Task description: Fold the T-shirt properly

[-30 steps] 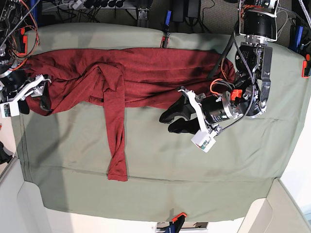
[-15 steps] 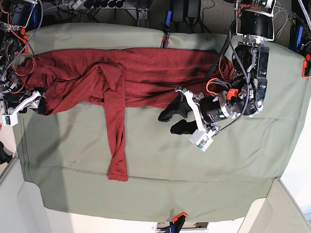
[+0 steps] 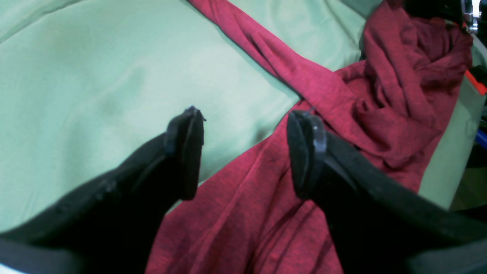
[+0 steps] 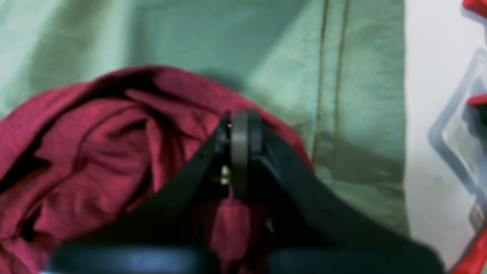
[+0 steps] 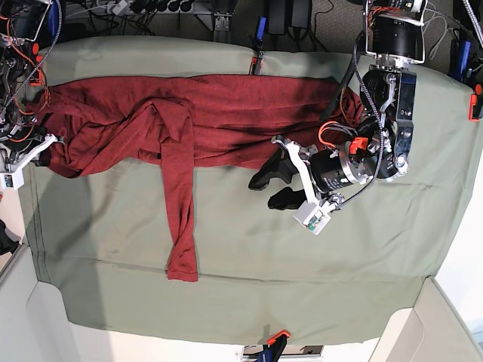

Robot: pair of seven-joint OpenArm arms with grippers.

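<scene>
The dark red T-shirt [image 5: 226, 121] lies spread along the far half of the sage-green table cloth [image 5: 264, 264], bunched at its left end. One long sleeve [image 5: 179, 219] hangs toward the front. My left gripper [image 5: 266, 190] is open at the shirt's near edge. In the left wrist view the gripper [image 3: 245, 152] has one finger over the green cloth and the other over red fabric [image 3: 266, 213]. My right gripper [image 5: 45, 153] sits at the shirt's left end. In the right wrist view the gripper [image 4: 239, 129] is shut, with bunched red fabric [image 4: 95, 152] drawn up to its tips.
The cloth's hemmed left edge [image 4: 331, 95] runs close beside my right gripper, with a white surface and clear plastic [image 4: 456, 133] beyond it. Red clamps sit at the right edge [image 5: 475, 102], the far edge [image 5: 256, 60] and the front edge [image 5: 278, 335].
My right gripper has moved left toward the table's edge at the shirt's left end. My left gripper has stayed open and has barely shifted.
</scene>
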